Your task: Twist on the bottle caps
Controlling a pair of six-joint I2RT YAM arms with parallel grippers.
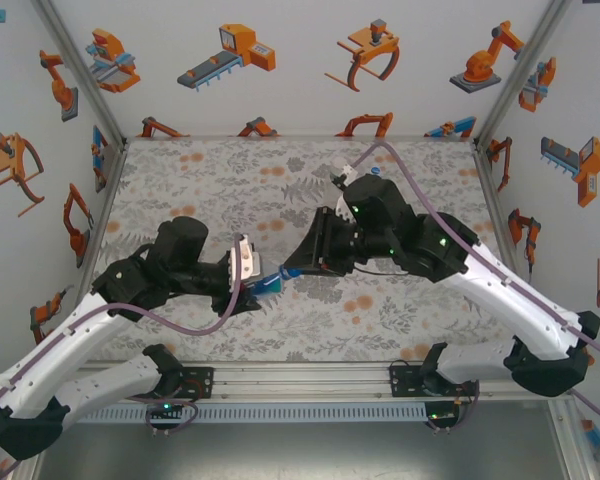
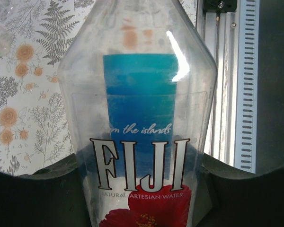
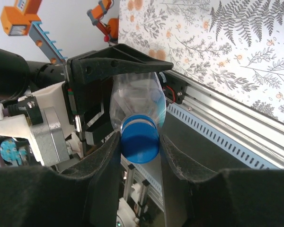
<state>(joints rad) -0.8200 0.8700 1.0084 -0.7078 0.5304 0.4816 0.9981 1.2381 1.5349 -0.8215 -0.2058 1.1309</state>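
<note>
The bottle (image 2: 142,38) was clear, glossy plastic that caught a bright glare, and its printed label (image 2: 139,156) looked smooth. The blue cap (image 3: 140,139) was ridged plastic with a slight sheen. The pads (image 3: 103,176) of the right gripper (image 3: 139,146) looked matt black and faintly fuzzy. The table cover (image 2: 28,94) looked matt, and the rail (image 2: 227,94) was pale brushed metal.

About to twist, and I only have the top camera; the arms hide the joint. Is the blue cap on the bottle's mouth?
Observer: Yes. In the right wrist view the blue cap sits on the mouth of the bottle, pinched by the right gripper.
Operator: And the other arm?
Observer: The left gripper is shut on the bottle's body.
Operator: Which bottle?
Observer: Its label shows a blue panel and a red flower.
</note>
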